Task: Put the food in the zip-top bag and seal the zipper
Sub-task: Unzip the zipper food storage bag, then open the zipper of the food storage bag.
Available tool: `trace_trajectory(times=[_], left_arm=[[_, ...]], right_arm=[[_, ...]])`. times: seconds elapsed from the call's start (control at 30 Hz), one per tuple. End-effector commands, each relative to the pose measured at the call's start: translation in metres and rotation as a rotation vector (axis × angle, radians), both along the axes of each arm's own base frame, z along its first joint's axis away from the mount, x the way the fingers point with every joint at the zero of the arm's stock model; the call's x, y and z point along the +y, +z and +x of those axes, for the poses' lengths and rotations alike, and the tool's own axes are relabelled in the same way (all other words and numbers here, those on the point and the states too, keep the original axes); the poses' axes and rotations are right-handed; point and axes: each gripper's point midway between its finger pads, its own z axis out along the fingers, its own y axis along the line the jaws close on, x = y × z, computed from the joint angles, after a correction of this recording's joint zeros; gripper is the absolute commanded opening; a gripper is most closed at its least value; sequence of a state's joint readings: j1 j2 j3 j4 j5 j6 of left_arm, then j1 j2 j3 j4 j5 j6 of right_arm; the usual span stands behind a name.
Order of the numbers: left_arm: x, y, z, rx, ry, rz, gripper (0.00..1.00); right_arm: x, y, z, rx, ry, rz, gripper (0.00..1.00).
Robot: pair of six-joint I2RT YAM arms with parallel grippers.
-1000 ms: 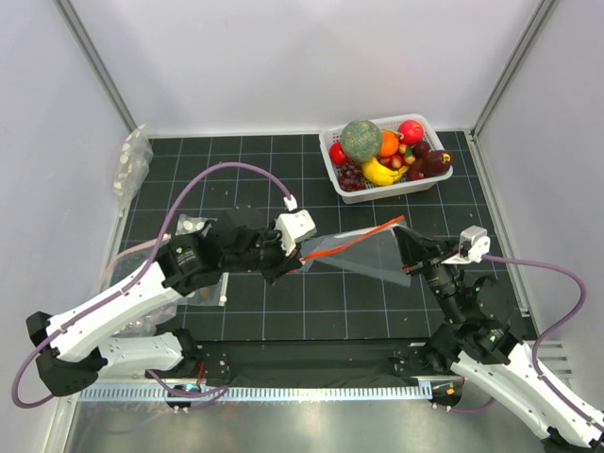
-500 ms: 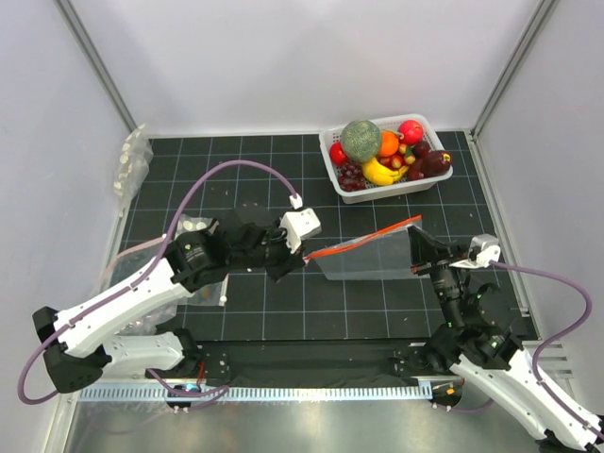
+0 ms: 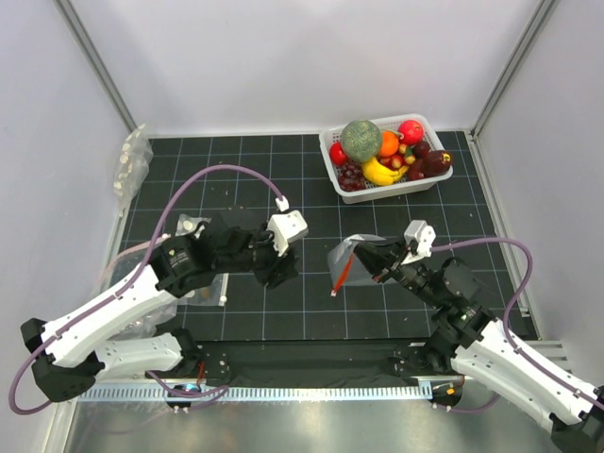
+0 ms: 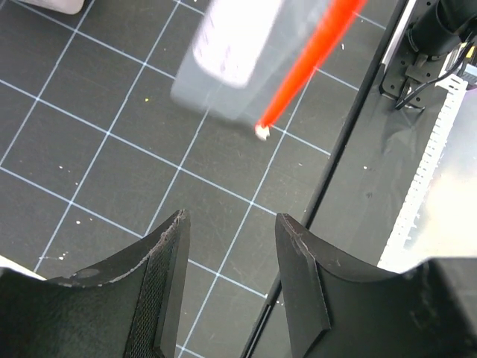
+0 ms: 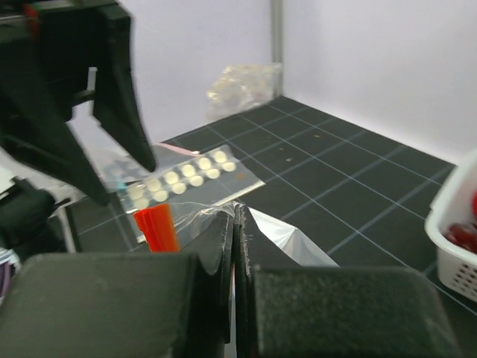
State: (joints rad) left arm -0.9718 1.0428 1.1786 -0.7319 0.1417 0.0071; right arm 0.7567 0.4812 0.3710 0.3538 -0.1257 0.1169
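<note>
The zip-top bag (image 3: 355, 255) hangs crumpled from my right gripper (image 3: 376, 261), which is shut on its clear plastic (image 5: 302, 246) near the mouth. The red-orange zipper (image 3: 339, 275) droops down and left from that grip, and its end (image 5: 156, 227) shows beside my right gripper (image 5: 236, 214). My left gripper (image 3: 284, 272) stands open just left of the bag, apart from it. In the left wrist view the gripper (image 4: 231, 250) holds nothing, and the bag (image 4: 231, 52) and zipper (image 4: 307, 63) hang beyond it. The food, red balls (image 3: 411, 130) and an orange ball (image 3: 388, 142), lies in the basket.
A white basket (image 3: 342, 186) at the back right also holds a green melon (image 3: 360, 140), a banana (image 3: 377, 173) and dark fruit. Clear bags of white discs lie at the far left (image 3: 132, 160) and under my left arm (image 3: 192, 226). Walls close in on three sides.
My left gripper has let go of the zipper's end and opened, pulling back slightly left. My right gripper has carried the bag left toward the middle, and the bag now droops from it alone.
</note>
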Motion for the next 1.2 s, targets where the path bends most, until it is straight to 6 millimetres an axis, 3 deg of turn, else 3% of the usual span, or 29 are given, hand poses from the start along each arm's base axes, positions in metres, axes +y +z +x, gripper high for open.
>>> trace_trajectory(times=[0.0, 0.2, 0.37, 0.53, 0.63, 0.73, 0.87, 0.93, 0.97, 1.0, 1.03, 1.07, 1.17], left_arm=[[-0.006, 0.006, 0.003, -0.014, -0.007, -0.041, 0.52], [-0.020, 0.004, 0.010, -0.035, -0.019, -0.081, 0.51], [-0.033, 0.022, 0.013, -0.100, -0.041, -0.190, 0.54], [-0.045, 0.020, 0.000, -0.136, -0.124, -0.222, 0.57], [-0.049, 0.028, 0.000, -0.168, -0.124, -0.240, 0.61], [-0.049, 0.035, 0.014, -0.188, -0.033, -0.236, 0.64], [-0.045, 0.058, 0.045, -0.097, 0.272, -0.336, 0.72], [-0.049, 0.062, 0.043, -0.045, 0.298, -0.400, 0.77], [-0.055, 0.076, 0.042, -0.050, 0.287, -0.477, 0.79], [-0.056, 0.060, 0.040, -0.038, 0.280, -0.478, 0.80], [-0.056, 0.075, 0.043, -0.077, 0.279, -0.556, 0.80], [-0.055, 0.055, 0.045, -0.084, 0.286, -0.533, 0.80], [-0.057, 0.052, 0.043, -0.189, 0.210, -0.528, 0.79]], right_arm=[[0.016, 0.042, -0.030, -0.135, 0.181, 0.063, 0.01], [0.022, 0.040, -0.021, -0.081, 0.175, 0.064, 0.01], [0.019, 0.037, -0.014, -0.034, 0.134, 0.070, 0.01], [0.009, 0.036, -0.003, 0.015, 0.052, 0.086, 0.01], [0.005, 0.038, -0.001, 0.025, 0.027, 0.095, 0.01], [0.000, 0.038, 0.003, 0.038, -0.004, 0.102, 0.01], [-0.011, 0.034, 0.014, 0.078, -0.092, 0.102, 0.01], [-0.018, 0.028, 0.021, 0.111, -0.152, 0.097, 0.01], [-0.020, 0.028, 0.021, 0.112, -0.162, 0.097, 0.01], [-0.022, 0.027, 0.022, 0.115, -0.171, 0.097, 0.01], [-0.024, 0.028, 0.021, 0.112, -0.172, 0.102, 0.01], [-0.025, 0.027, 0.021, 0.117, -0.176, 0.099, 0.01], [-0.029, 0.029, 0.023, 0.126, -0.203, 0.095, 0.01]])
